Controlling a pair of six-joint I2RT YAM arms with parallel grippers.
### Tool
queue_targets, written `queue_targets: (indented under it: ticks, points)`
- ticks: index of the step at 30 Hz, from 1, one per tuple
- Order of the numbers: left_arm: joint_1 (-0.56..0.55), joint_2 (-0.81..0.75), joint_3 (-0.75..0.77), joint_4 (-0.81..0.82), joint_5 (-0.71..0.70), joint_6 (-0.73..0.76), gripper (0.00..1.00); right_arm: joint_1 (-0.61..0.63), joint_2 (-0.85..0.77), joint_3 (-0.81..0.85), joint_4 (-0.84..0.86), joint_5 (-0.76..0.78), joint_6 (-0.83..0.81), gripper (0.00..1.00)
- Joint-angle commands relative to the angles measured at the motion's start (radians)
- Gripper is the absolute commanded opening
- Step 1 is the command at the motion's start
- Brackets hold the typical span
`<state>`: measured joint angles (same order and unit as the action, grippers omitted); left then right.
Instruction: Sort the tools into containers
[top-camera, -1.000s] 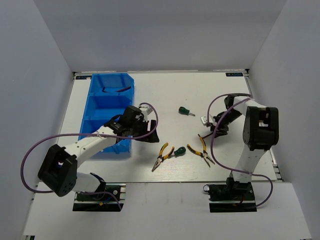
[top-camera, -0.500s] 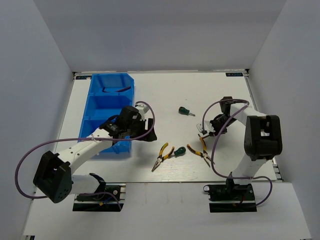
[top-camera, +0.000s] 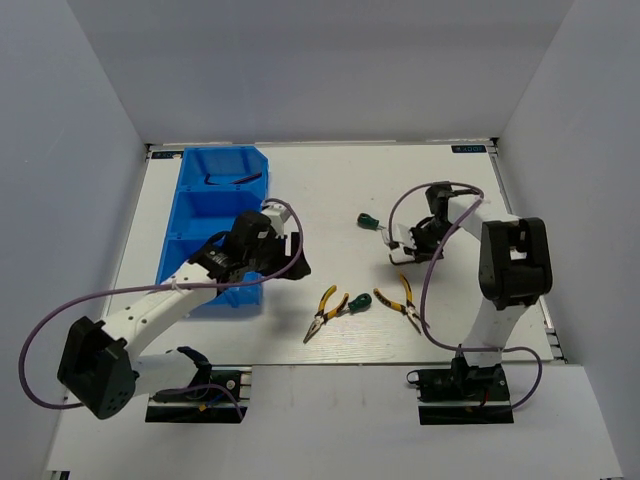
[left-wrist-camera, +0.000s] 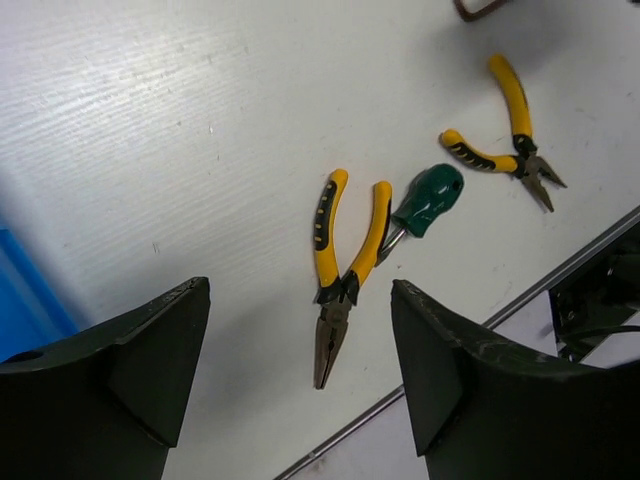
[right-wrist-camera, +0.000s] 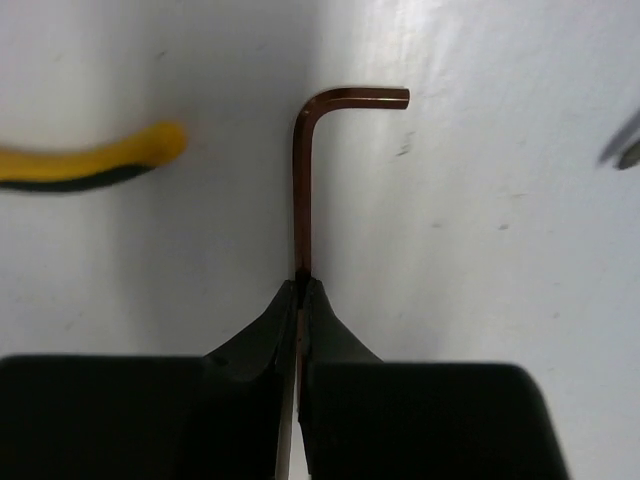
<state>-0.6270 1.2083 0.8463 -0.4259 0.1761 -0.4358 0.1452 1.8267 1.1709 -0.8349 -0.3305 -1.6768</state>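
In the right wrist view my right gripper is shut on the long shank of a dark L-shaped hex key, whose short bend points right. In the top view this gripper hangs just right of a green-handled screwdriver. My left gripper stands open and empty beside the blue containers. Below it lie yellow-handled pliers touching a second green screwdriver, with another pair of pliers further right. A second hex key lies in the far container.
The containers stand in a row along the table's left side, a corner showing in the left wrist view. A yellow pliers handle lies left of the held hex key. Grey walls enclose the table; the arm bases sit at the near edge.
My right gripper has shut on the hex key and moved left and further back, toward the far screwdriver. The left arm has drawn slightly left, its gripper still open.
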Motion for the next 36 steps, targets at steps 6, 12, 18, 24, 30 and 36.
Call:
queue_targets:
  ticks: [6, 12, 18, 24, 30, 36]
  points:
    - [-0.005, -0.179, 0.043, 0.019, -0.112, -0.014, 0.83, 0.07, 0.055, 0.232, -0.021, -0.286, 0.438, 0.0]
    - [-0.005, -0.231, 0.088, 0.019, -0.177, -0.014, 0.83, 0.166, 0.063, 0.34, 0.119, -0.416, 0.667, 0.0]
    - [-0.005, -0.265, 0.131, 0.001, -0.247, -0.014, 0.83, 0.298, 0.187, 0.455, 0.486, -0.515, 1.074, 0.0]
    - [0.004, -0.285, 0.198, -0.065, -0.331, -0.034, 0.83, 0.393, 0.368, 0.687, 0.973, -0.472, 1.437, 0.0]
    - [0.004, -0.395, 0.168, -0.044, -0.457, -0.092, 0.83, 0.43, 0.604, 1.01, 1.247, -0.4, 1.669, 0.0]
    - [0.004, -0.418, 0.175, -0.092, -0.497, -0.125, 0.83, 0.461, 0.758, 1.178, 1.383, -0.384, 1.715, 0.0]
